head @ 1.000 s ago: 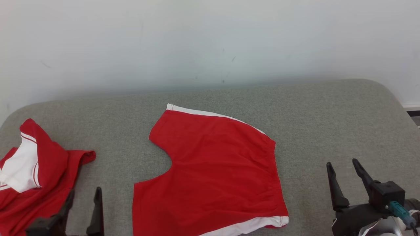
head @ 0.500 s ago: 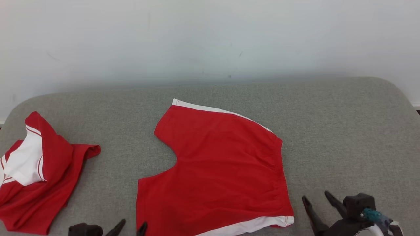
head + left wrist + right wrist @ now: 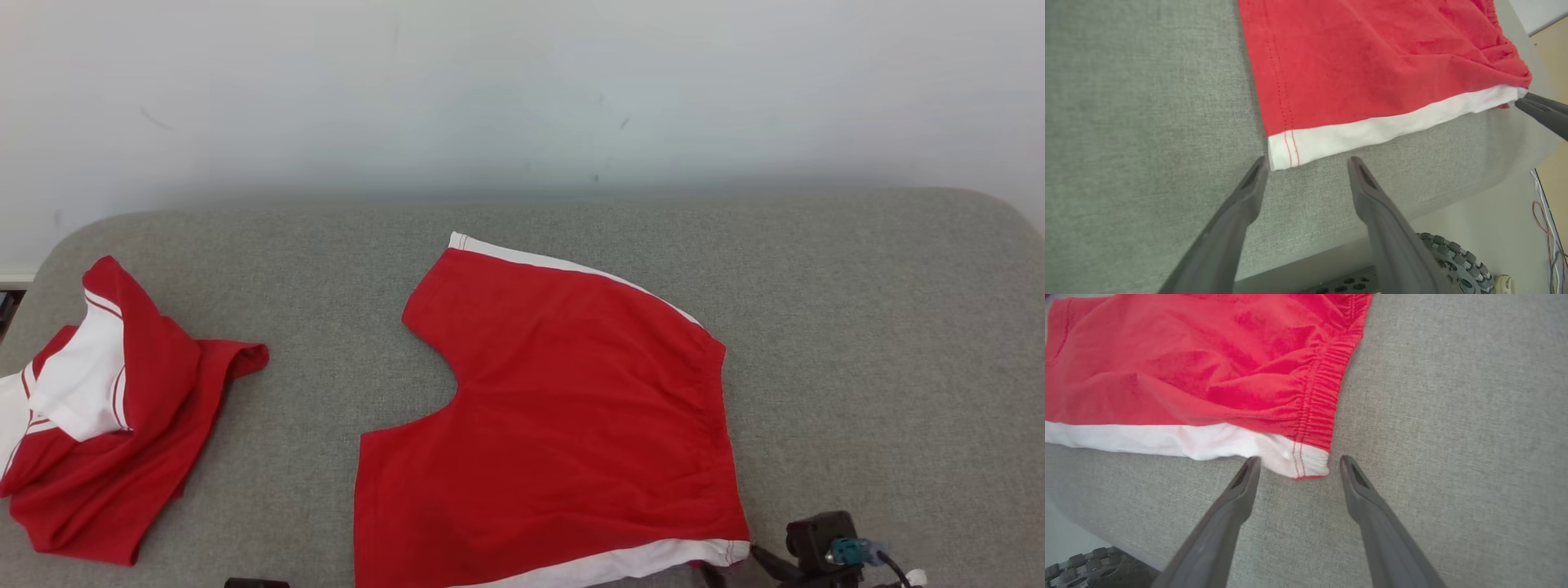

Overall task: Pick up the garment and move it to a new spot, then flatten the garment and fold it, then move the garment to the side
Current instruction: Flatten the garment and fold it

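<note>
The garment (image 3: pixel 555 416) is a pair of red shorts with white side stripes, spread flat on the grey padded surface (image 3: pixel 857 327). In the left wrist view my left gripper (image 3: pixel 1308 163) stands open just short of the garment's (image 3: pixel 1372 61) near white-striped hem corner, with nothing between its fingers. My right gripper (image 3: pixel 1298 461) is open too, its tips on either side of the garment's (image 3: pixel 1208 367) near waistband corner without gripping it. The head view has the right gripper (image 3: pixel 731 563) at the bottom edge beside that corner. One right finger (image 3: pixel 1541 112) reaches into the left wrist view.
A second red and white garment (image 3: pixel 106 425) lies crumpled at the surface's left end. A pale wall runs behind. The surface's near edge (image 3: pixel 1331 245) lies just under my left fingers, with a robot wheel (image 3: pixel 1453 253) below it. Bare grey padding extends to the right.
The head camera has shifted, so the scene sits further right and higher. Both grippers have dropped toward the view's bottom edge and closed in on the garment's near corners, staying open.
</note>
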Controlling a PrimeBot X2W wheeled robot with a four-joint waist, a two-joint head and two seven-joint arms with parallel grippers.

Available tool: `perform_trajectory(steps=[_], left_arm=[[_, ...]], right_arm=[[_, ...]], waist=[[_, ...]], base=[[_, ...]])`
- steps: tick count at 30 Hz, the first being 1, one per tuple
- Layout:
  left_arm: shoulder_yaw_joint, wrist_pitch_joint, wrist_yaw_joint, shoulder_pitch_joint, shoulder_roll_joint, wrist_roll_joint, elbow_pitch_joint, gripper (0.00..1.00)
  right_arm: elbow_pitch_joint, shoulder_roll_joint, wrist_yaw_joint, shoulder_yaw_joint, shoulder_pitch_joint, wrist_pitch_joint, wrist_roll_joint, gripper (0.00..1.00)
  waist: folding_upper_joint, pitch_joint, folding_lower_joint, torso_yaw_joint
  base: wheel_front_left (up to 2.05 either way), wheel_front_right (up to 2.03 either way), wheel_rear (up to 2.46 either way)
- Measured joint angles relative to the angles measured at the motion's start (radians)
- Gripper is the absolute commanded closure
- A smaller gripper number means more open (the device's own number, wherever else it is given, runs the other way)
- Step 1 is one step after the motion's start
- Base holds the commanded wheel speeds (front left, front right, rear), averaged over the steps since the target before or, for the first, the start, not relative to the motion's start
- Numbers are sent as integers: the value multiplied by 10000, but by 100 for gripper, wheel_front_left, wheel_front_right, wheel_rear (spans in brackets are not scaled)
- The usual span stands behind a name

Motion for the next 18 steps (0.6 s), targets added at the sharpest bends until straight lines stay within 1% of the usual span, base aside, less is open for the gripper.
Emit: perform_trajectory(steps=[9, 15, 16, 17, 18], left_arm=[[-84, 541, 4, -415, -98, -130, 675, 0], [-94, 598, 50, -668, -370, -155, 1091, 0], [-90, 591, 50, -669, -416, -180, 1127, 51], [-100, 587, 48, -678, -433, -184, 1158, 68], [-111, 583, 29, -688, -420, -182, 1179, 79]], right_arm=[[324, 35, 35, 337, -168, 660, -15, 0], [529, 79, 35, 479, -304, 832, -107, 0], [568, 117, 35, 497, -370, 838, -109, 24], [573, 134, 35, 525, -441, 836, -117, 59], [571, 138, 35, 546, -483, 826, -176, 100]], waist=[[1, 69, 0, 81], [1, 133, 0, 130], [0, 143, 0, 135], [0, 155, 0, 139], [0, 173, 0, 141]], base=[[0, 0, 0], [0, 0, 0], [0, 0, 0], [0, 0, 0], [0, 0, 0]])
